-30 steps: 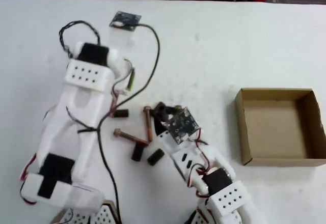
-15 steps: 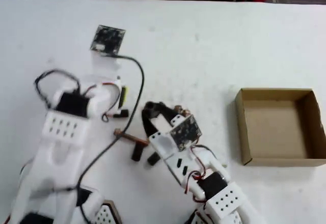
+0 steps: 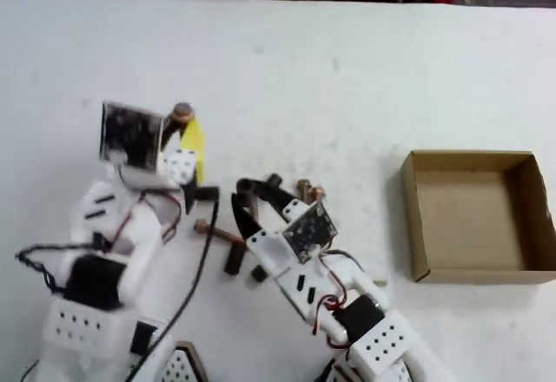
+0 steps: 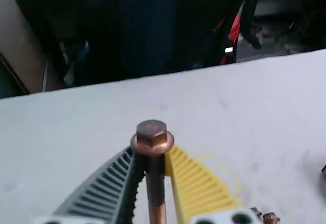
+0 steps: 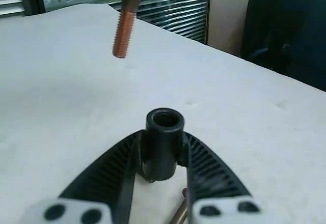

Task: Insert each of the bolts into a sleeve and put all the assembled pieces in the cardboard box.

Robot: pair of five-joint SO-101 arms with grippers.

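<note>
At the left of the high view, the left gripper (image 4: 152, 154) stood over the worktop (image 3: 365, 78). Its grey and yellow fingers (image 4: 196, 183) were closed on a copper bolt (image 4: 151, 134), gripping the shank just under the flanged head. In the left wrist view the head rose above the fingertips and the shank ran down between them. In the right wrist view the bolt's threaded end hung in the upper left of the frame, clear of the worktop and apart from the gripped sleeve.

Just right of that arm, a short sleeve (image 3: 207, 194) lay on the worktop. Below it lay a loose bolt (image 3: 217, 230), and near that bolt's lower end were two more sleeves (image 3: 233, 260), close beside the right arm.

At the centre, the right gripper (image 5: 163, 138) had its black fingers (image 5: 211, 175) closed on a black sleeve (image 5: 164, 155). The sleeve stood upright between them with its open bore facing up. Just right of this gripper in the high view, the copper end of another bolt (image 3: 306, 191) showed on the worktop.

At the right edge sat the cardboard box (image 3: 415, 217), open side up, well apart from both grippers and all the loose pieces.
</note>
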